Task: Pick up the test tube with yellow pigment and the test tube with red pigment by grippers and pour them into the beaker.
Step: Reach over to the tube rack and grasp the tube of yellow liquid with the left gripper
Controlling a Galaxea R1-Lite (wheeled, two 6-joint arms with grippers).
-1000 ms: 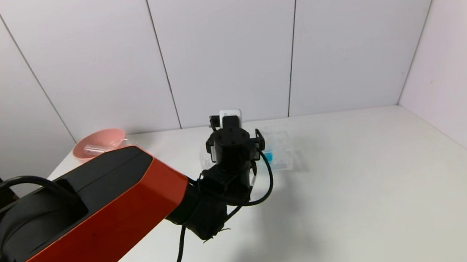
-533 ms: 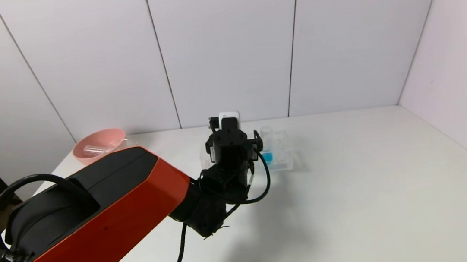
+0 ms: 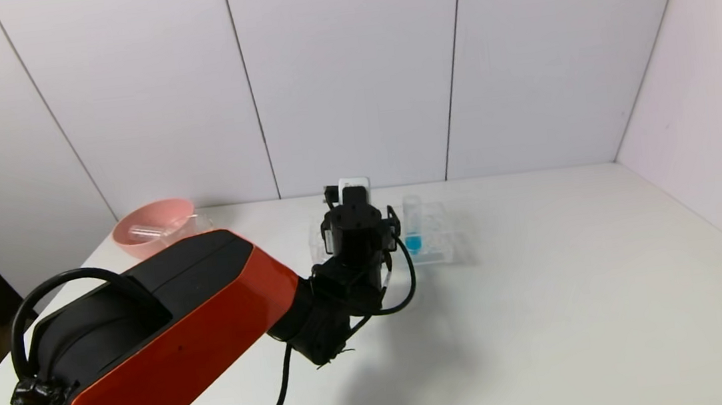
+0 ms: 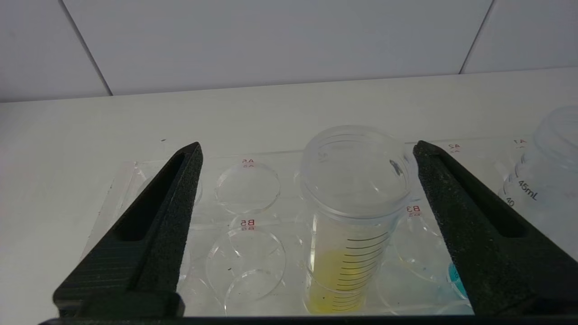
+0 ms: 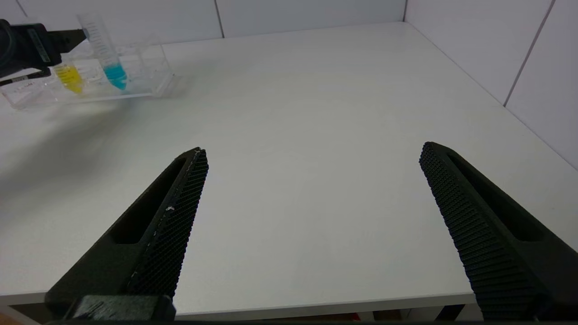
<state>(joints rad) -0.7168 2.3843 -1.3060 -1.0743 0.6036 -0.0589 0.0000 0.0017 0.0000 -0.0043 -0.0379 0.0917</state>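
The test tube with yellow pigment (image 4: 350, 234) stands upright in a clear rack (image 4: 246, 187). It also shows in the right wrist view (image 5: 68, 77). My left gripper (image 4: 307, 145) is open with one finger on each side of this tube, not touching it. In the head view the left wrist (image 3: 355, 226) hides that tube. My right gripper (image 5: 312, 149) is open and empty above the table's near edge. The test tube with red pigment is out of view. I cannot make out the beaker for sure.
A tube with blue liquid (image 3: 412, 227) stands in the same rack just right of my left gripper and also shows in the left wrist view (image 4: 544, 180). A pink bowl (image 3: 152, 226) with something clear in it sits at the table's far left. The white table (image 3: 578, 287) stretches to the right.
My left arm has shifted a little to the left and lower at the rack, so the blue tube now shows fully beside the wrist.
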